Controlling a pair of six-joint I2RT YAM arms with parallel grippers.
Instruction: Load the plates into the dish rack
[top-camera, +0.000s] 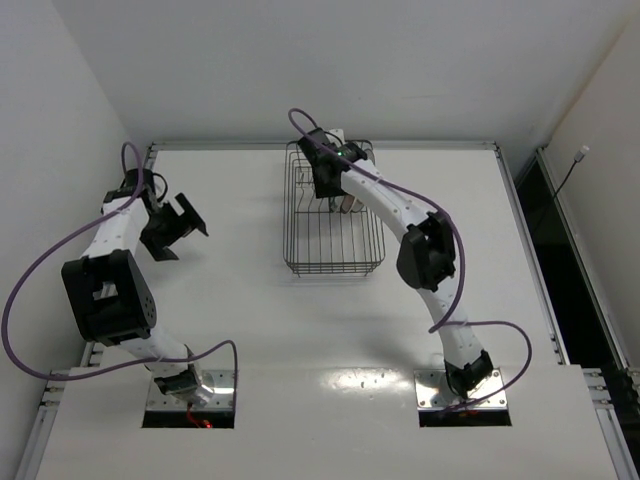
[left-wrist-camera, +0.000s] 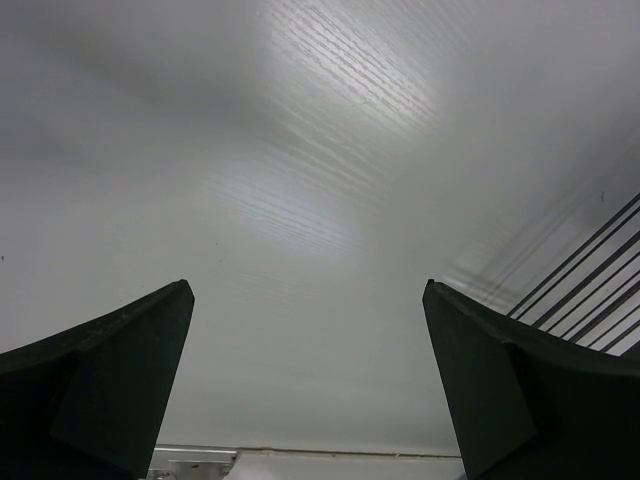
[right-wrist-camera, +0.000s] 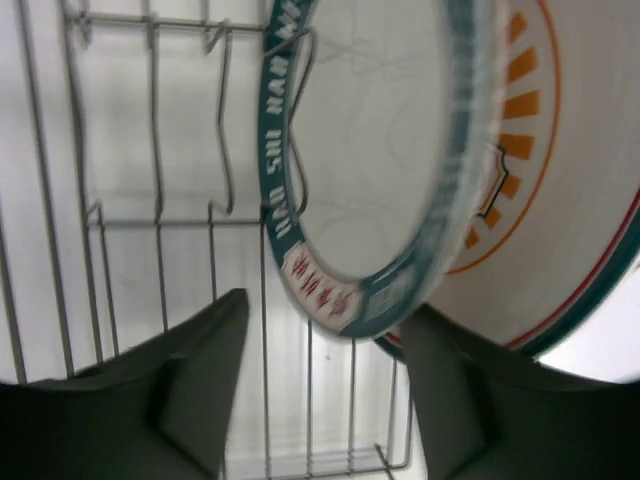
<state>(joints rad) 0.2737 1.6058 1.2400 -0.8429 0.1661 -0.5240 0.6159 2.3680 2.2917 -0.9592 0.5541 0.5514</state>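
Note:
The dark wire dish rack (top-camera: 330, 240) stands at the back middle of the table. My right gripper (top-camera: 325, 183) reaches into its far end. In the right wrist view the teal-rimmed plate (right-wrist-camera: 372, 150) stands on edge among the rack's tines (right-wrist-camera: 222, 120). Its lower rim sits between my right gripper's (right-wrist-camera: 328, 305) spread fingers, which do not clamp it. The orange sunburst plate (right-wrist-camera: 545, 200) stands just behind it. I cannot make out which is the plate with faint grey marks. My left gripper (top-camera: 176, 226) is open and empty over bare table, left of the rack.
The left wrist view shows my left gripper (left-wrist-camera: 308, 290) over white tabletop, with the rack's wires (left-wrist-camera: 590, 290) at the right edge and the table's metal edge at the bottom. White walls close the table on the left and back.

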